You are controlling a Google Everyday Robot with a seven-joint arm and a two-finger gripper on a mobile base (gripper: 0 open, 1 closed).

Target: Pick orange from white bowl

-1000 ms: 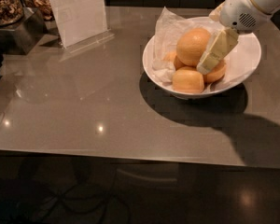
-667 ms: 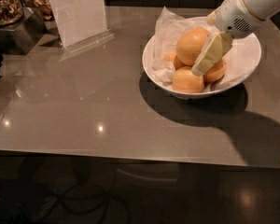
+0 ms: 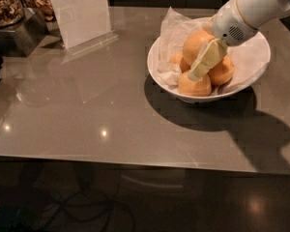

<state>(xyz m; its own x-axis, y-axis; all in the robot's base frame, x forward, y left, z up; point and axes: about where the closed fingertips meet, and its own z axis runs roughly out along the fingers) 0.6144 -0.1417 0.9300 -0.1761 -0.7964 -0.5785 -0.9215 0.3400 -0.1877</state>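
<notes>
The white bowl (image 3: 253, 66) stands at the back right of the table, lined with crumpled white paper (image 3: 174, 30). The orange (image 3: 194, 43), the largest and palest fruit, sits on top at the bowl's left centre. A squatter orange (image 3: 193, 86) lies at the front and a deeper-orange one (image 3: 223, 71) to its right. My gripper (image 3: 204, 62) reaches in from the upper right on a white arm (image 3: 253, 8). It hangs right against the orange's right side, over the gap between the three fruits.
A clear sign holder with a white sheet (image 3: 79, 13) stands at the back left. A clear jar of nuts on a metal stand sits at the far left. The bowl and arm cast a dark shadow (image 3: 232, 124) towards the table's front right edge.
My gripper has moved left and slightly down across the bowl, from over the right-hand fruit to against the large orange. The fruits and bowl have not moved.
</notes>
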